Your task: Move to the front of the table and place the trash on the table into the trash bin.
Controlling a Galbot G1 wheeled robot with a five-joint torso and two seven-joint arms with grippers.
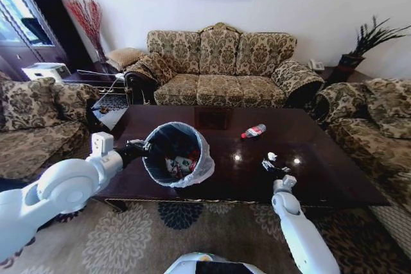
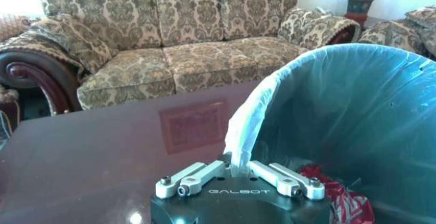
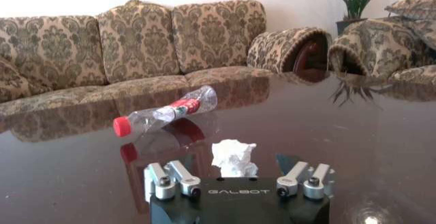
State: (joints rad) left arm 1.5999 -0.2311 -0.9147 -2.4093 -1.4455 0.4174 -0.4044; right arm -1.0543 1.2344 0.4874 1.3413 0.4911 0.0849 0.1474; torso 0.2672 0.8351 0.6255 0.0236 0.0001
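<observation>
The trash bin (image 1: 177, 154), lined with a whitish bag, hangs over the near left part of the dark table (image 1: 334, 165). My left gripper (image 1: 139, 149) is shut on the bin's bag-covered rim (image 2: 240, 152). Red-and-white trash (image 2: 340, 199) lies inside the bin. A crumpled white paper (image 3: 234, 156) sits on the table between the fingers of my open right gripper (image 3: 235, 177), well back from the table's front edge (image 1: 277, 169). A clear bottle (image 1: 253, 131) with a red cap and label lies on its side farther back, also seen in the right wrist view as the bottle (image 3: 167, 113).
A patterned sofa (image 1: 218, 68) stands behind the table. Armchairs flank it at the left (image 1: 38, 120) and the right (image 1: 372, 126). A small side table (image 1: 109, 110) sits at the far left corner. Patterned carpet (image 1: 128, 242) lies before the table.
</observation>
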